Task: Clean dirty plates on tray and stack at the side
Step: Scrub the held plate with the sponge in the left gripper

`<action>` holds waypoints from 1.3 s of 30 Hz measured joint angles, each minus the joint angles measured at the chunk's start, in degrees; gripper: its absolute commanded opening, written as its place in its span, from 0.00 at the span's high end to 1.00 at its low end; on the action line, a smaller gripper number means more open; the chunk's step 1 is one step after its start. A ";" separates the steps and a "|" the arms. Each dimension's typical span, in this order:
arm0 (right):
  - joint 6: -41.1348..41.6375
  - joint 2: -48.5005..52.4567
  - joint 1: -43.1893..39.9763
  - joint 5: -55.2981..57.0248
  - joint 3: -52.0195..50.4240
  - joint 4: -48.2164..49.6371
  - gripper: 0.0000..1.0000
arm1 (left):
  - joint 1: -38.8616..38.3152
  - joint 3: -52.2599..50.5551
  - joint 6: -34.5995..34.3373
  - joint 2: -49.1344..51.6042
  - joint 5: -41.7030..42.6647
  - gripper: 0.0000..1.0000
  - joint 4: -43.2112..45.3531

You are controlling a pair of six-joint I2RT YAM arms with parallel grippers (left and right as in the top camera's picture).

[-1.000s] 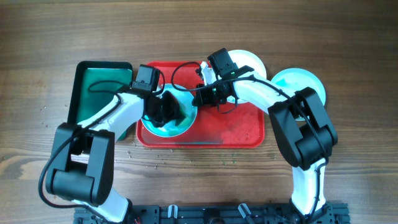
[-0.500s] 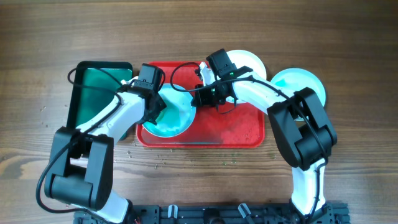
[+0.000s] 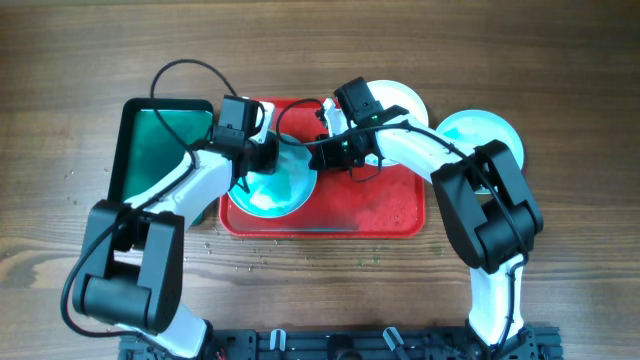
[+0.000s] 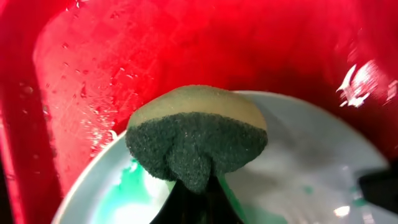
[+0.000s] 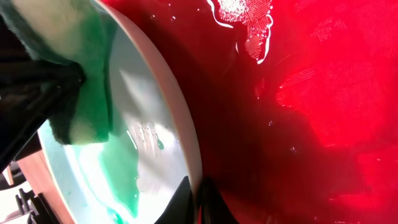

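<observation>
Clamping the sponge (image 4: 198, 134) in my left gripper (image 4: 196, 193), I hold it against the wet plate (image 4: 311, 174). My right gripper (image 5: 199, 196) is pinched on that plate's rim, the plate tilted up on the red tray (image 3: 385, 205) toward the bench's far edge.

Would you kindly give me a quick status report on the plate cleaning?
Left gripper shut on sponge, on plate. Right gripper shut on plate rim. Green residue on plate; nothing in the way.
</observation>
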 measured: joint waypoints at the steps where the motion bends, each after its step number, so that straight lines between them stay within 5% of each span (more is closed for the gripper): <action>1: -0.02 0.00 0.00 0.00 0.00 0.04 0.96 | -0.07 0.00 1.42 0.00 -1.16 0.96 -0.55; 4: -0.04 0.00 0.07 -0.11 0.00 0.09 0.96 | -0.24 0.28 1.46 0.00 -6.16 0.96 -5.77; 9: -0.24 0.00 0.48 -0.50 0.00 -0.04 0.96 | -0.33 1.64 -9.97 -0.68 -9.88 0.96 -18.64; 14: -1.01 0.00 0.11 -0.42 0.00 -0.11 0.96 | 0.66 1.66 -15.87 -1.05 6.34 0.96 -21.35; 18: -0.94 0.00 0.11 -0.44 0.00 -0.09 0.96 | -0.96 0.15 -17.38 -0.09 24.76 0.96 -14.32; 22: -0.68 0.00 0.04 -0.39 0.00 -0.07 0.96 | -2.21 -0.02 -17.81 0.33 29.70 0.96 -8.44; 25: -0.66 0.00 0.04 -0.42 0.00 -0.07 0.96 | -2.21 -0.04 -18.12 0.33 24.44 0.96 -7.02; 34: -0.04 0.00 0.11 -0.63 0.00 0.07 0.96 | -2.27 0.17 -23.61 0.04 -8.28 0.96 -5.70; 39: -0.02 0.00 0.15 -0.66 0.00 0.15 0.96 | 0.79 1.90 -24.44 0.02 -13.94 0.96 -10.32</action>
